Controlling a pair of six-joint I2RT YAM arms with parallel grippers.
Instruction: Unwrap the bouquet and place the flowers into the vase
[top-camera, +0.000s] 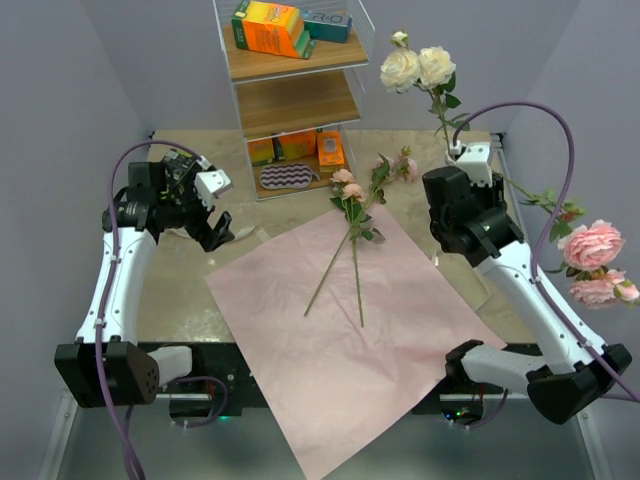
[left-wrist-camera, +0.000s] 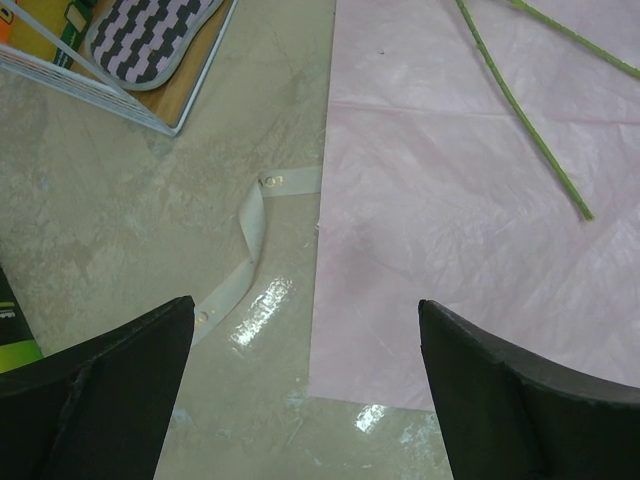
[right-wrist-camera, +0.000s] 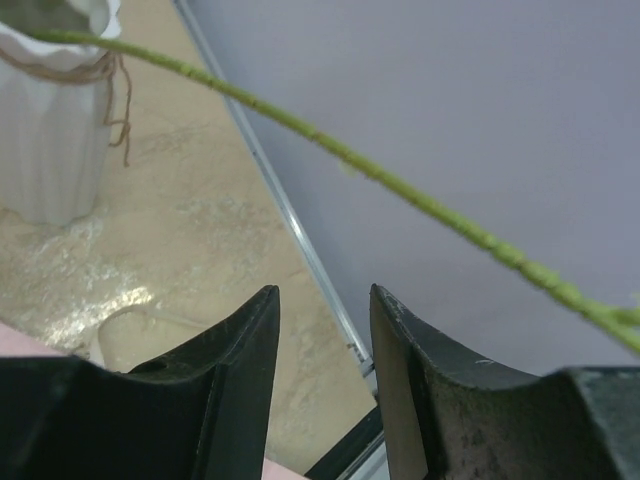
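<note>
The bouquet's pink sheet (top-camera: 340, 330) lies spread flat on the table. On it lie two flowers (top-camera: 350, 190), pink roses with long green stems (left-wrist-camera: 520, 110). Cream roses (top-camera: 415, 68) rise behind my right arm, and pink roses (top-camera: 592, 245) lean out to the right. In the right wrist view, the white ribbed vase (right-wrist-camera: 50, 120) stands at the upper left. A green stem (right-wrist-camera: 400, 185) slants out of it above my right gripper (right-wrist-camera: 322, 290), whose jaws stand apart with nothing between them. My left gripper (left-wrist-camera: 305, 305) hangs wide open over the sheet's left edge. A cream ribbon (left-wrist-camera: 250, 235) lies beside that edge.
A white wire rack (top-camera: 290, 90) with wooden shelves stands at the back, holding orange and green boxes. A striped pad (left-wrist-camera: 150, 40) lies on its lowest shelf. Grey walls close in both sides, the right one (right-wrist-camera: 450, 100) near my right gripper.
</note>
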